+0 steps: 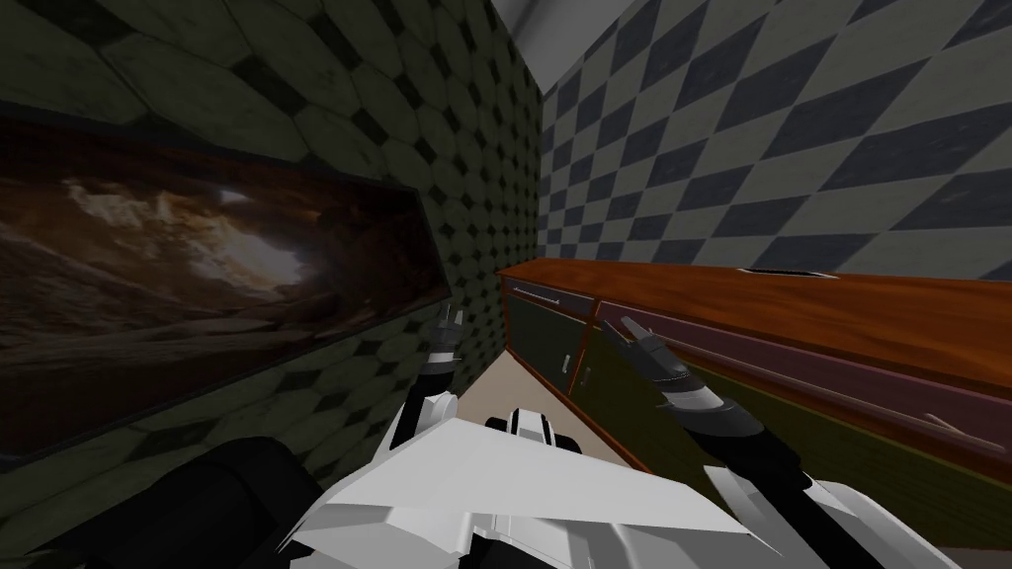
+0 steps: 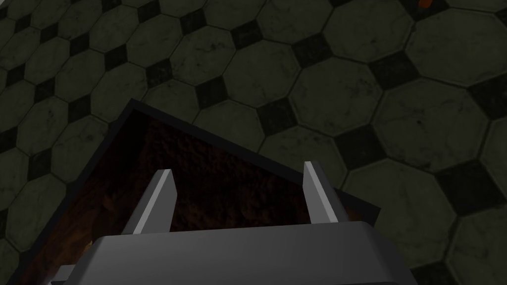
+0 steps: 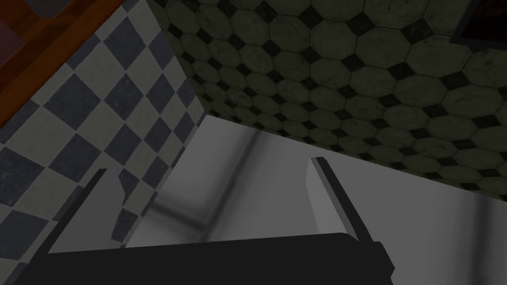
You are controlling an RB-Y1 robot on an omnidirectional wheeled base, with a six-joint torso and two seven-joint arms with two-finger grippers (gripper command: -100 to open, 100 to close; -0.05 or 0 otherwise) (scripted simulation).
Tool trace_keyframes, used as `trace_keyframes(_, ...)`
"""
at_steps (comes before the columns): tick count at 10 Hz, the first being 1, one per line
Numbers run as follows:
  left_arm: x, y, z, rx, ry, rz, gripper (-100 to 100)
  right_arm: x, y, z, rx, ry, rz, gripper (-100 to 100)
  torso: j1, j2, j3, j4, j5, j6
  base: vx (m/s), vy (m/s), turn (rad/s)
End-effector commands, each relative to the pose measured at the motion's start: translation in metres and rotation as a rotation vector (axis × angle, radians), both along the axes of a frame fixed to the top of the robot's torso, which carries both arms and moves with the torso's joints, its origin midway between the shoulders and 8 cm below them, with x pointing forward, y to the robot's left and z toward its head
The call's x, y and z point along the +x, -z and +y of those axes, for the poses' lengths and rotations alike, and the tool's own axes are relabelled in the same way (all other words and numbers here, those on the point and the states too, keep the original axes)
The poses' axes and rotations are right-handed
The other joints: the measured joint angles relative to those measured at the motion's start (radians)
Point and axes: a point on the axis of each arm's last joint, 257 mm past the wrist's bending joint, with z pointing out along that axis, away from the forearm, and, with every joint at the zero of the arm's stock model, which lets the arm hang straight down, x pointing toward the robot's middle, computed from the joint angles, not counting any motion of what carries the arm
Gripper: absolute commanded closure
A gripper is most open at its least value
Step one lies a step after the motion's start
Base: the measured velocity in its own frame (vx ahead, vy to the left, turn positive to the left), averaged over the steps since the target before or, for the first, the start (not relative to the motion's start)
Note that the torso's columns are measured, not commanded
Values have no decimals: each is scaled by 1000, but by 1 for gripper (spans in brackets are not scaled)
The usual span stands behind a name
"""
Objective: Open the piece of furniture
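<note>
Walls first: behind the cabinet (image 1: 791, 306) runs a checkered wall (image 1: 771, 128) of slate-blue and pale diamonds. Past the cabinet's far end it meets a tiled wall (image 1: 474, 128) of dull green-grey octagons with small black squares between them. The cabinet itself is long and low, standing flat against the checks. It has a glossy reddish-brown wood top and frame, with a row of plum-coloured drawer fronts (image 1: 791, 370) just under the top. Below those are flat dark green doors (image 1: 539, 331). The handles (image 1: 567, 363) are thin pale bars that look like metal. Everything on it looks shut.

Across from the cabinet, on the tiled wall, hangs a big painting (image 1: 198, 267) in a thin dark frame. It's all murky browns with a pale patch, kind of cave-like. A narrow strip of plain beige floor (image 1: 514, 380) sits between that wall and the cabinet's front.

The right gripper (image 1: 625, 334) hangs just in front of the cabinet's drawer row. Its blade fingers are spread wide with nothing between them. Can't tell whether it touches the front, but its own camera looks up past the wood edge at the walls.

The left gripper (image 1: 452, 321) is on the far side of the floor strip from the cabinet, up by the painting's corner. Its fingers are also parted and holding nothing.
</note>
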Motion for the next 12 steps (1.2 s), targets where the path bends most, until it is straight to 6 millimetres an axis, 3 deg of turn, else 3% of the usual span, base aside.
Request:
trace_keyframes(1,0,0,0,0,0,0,0,-2,7,3,-195,9,-20,-100,0,-1,0,0,0,0,82,64,-53)
trace_keyframes(12,0,0,0,0,0,0,0,-2,47,-3,-926,-1,-125,-100,0,-1,0,0,0,0,76,65,-42)
